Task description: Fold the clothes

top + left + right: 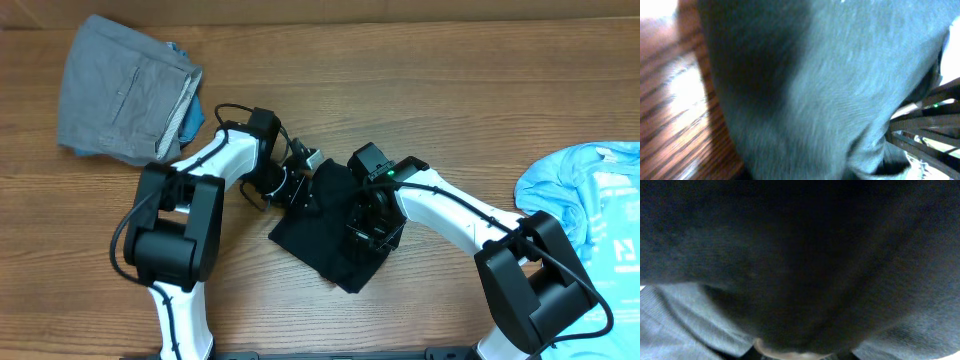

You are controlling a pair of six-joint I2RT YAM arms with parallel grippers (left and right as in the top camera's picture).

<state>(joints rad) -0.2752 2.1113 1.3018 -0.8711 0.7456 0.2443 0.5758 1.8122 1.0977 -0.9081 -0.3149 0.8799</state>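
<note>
A black garment [315, 242] lies crumpled at the table's middle. My left gripper [300, 187] is at its upper left edge and my right gripper [368, 228] is on its right side, close together. In the left wrist view the dark cloth [815, 90] fills the middle of the frame and hides the fingers. In the right wrist view the cloth [800, 255] drapes over the jaws and hides them too. Both grippers look shut on the cloth, with folds bunched up between them.
A folded grey pair of shorts [125, 90] lies at the back left on top of a bluish item. A light blue printed shirt [590, 195] lies crumpled at the right edge. Bare wooden table [430, 90] surrounds the garment.
</note>
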